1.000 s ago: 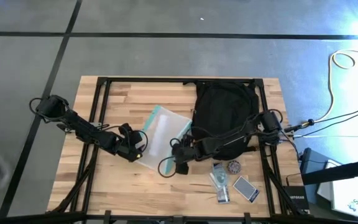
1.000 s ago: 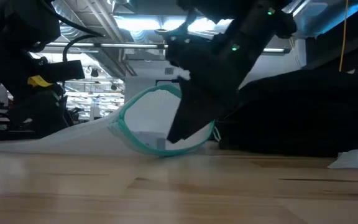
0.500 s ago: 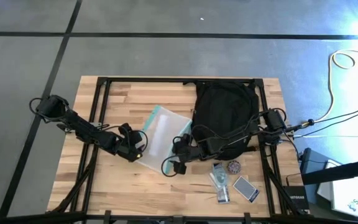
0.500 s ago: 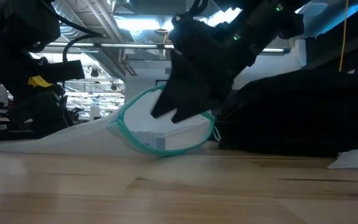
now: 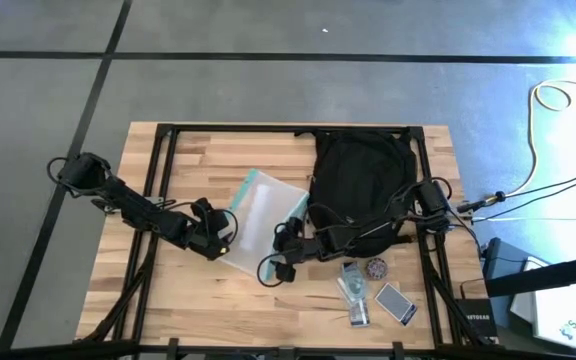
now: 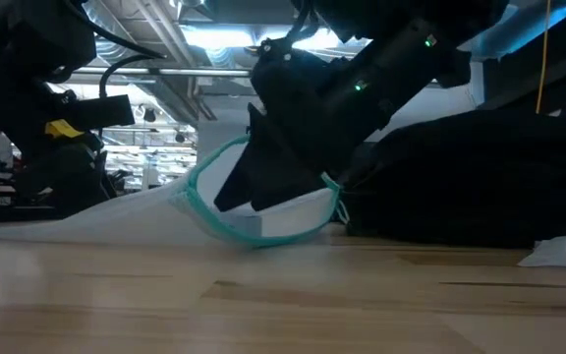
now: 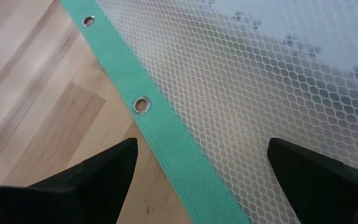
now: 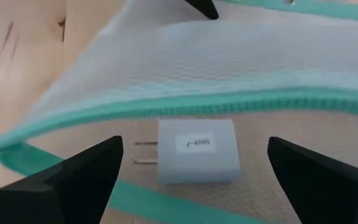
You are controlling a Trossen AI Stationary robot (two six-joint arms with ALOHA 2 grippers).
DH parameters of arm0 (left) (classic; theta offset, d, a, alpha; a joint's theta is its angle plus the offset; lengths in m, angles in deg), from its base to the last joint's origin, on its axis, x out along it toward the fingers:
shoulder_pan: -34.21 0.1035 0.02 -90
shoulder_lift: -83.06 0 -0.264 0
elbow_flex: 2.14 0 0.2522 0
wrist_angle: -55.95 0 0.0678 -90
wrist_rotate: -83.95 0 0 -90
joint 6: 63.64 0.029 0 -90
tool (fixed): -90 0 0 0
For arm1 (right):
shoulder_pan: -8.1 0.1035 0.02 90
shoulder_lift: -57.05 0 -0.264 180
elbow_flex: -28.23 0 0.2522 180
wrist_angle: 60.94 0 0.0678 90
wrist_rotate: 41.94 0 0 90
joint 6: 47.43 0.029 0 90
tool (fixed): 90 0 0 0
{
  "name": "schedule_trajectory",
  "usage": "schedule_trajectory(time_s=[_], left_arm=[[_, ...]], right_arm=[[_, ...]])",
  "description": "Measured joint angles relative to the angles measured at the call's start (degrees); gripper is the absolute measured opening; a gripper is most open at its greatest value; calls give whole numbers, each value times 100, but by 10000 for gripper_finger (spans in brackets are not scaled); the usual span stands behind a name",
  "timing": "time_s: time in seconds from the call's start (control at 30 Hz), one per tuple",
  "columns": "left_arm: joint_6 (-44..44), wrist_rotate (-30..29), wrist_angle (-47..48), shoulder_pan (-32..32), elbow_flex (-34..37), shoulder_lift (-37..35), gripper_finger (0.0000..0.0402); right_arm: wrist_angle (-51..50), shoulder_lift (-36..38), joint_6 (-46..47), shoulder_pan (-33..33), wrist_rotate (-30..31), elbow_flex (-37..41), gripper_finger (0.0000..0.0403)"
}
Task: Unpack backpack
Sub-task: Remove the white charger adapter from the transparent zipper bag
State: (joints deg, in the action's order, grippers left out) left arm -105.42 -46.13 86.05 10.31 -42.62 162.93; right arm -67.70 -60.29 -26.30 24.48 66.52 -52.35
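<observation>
We see the counter (image 5: pixel 168 300), pale wood, with the backpack (image 5: pixel 360 180) lying flat toward its far right part, black and slumped, so we judge it soft and floppy, moderately heavy, best taken by a strap, the top handle or a zipper pull rather than by a pinch of loose fabric. Just beside it on the left lies the mesh pouch (image 5: pixel 260 215), clear with a teal edge; we expect it to be light, limp and slippery. The left tool (image 5: pixel 220 240) hovers at the pouch's near left edge, fingers spread wide, gripping nothing. The right tool (image 5: pixel 280 262) sits at the pouch's open mouth, jaws wide apart and empty, facing a small white charger plug (image 8: pixel 196 151) inside. A few small items (image 5: pixel 373 295) lie near the counter's front right, well apart from the backpack's top.
</observation>
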Motion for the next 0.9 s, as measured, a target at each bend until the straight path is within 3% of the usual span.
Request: schedule_trajectory(time_s=[0.53, 0.9], left_arm=[[22, -17, -79, 0, 0, 0, 349], [22, -20, -79, 0, 0, 0, 349]], right_arm=[[20, -105, -211, -183, -258, -2, 352], [-419, -107, -347, -177, -606, -2, 299]])
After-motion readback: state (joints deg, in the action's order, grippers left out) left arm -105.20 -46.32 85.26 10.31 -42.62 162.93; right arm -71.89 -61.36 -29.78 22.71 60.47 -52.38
